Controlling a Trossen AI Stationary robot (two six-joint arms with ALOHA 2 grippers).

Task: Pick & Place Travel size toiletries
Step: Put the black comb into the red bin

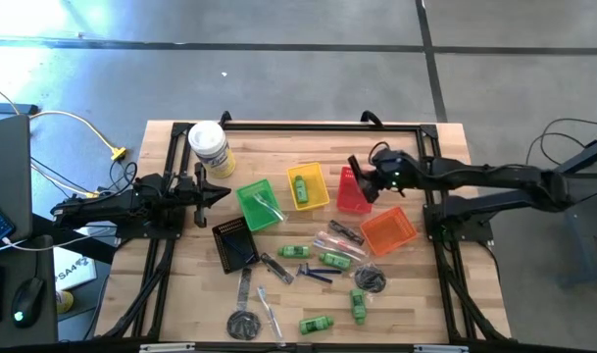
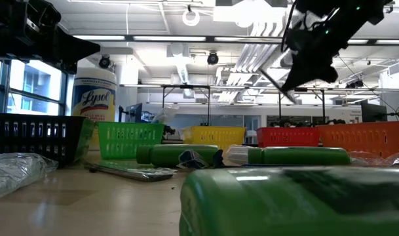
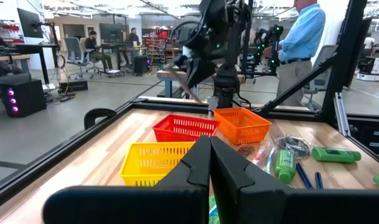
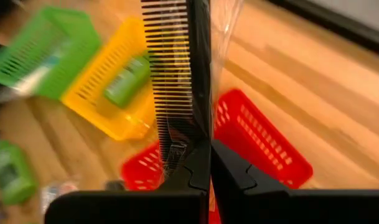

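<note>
One comb [image 4: 188, 81] is pinched between your right gripper [image 4: 209, 163]'s closed fingers, above the red basket [image 4: 264, 149]. Lower it squarely over that basket's middle before releasing, so its long end clears the rim.

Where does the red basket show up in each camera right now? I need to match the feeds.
High view: red basket right of centre, beside the yellow basket, under the right tool.
Low view: right of middle, between the yellow and orange baskets.
Left wrist view: mid-frame, behind the yellow basket.
Right wrist view: lower right, behind the comb that the right tool holds.
Shared landmark: the yellow basket.
</note>
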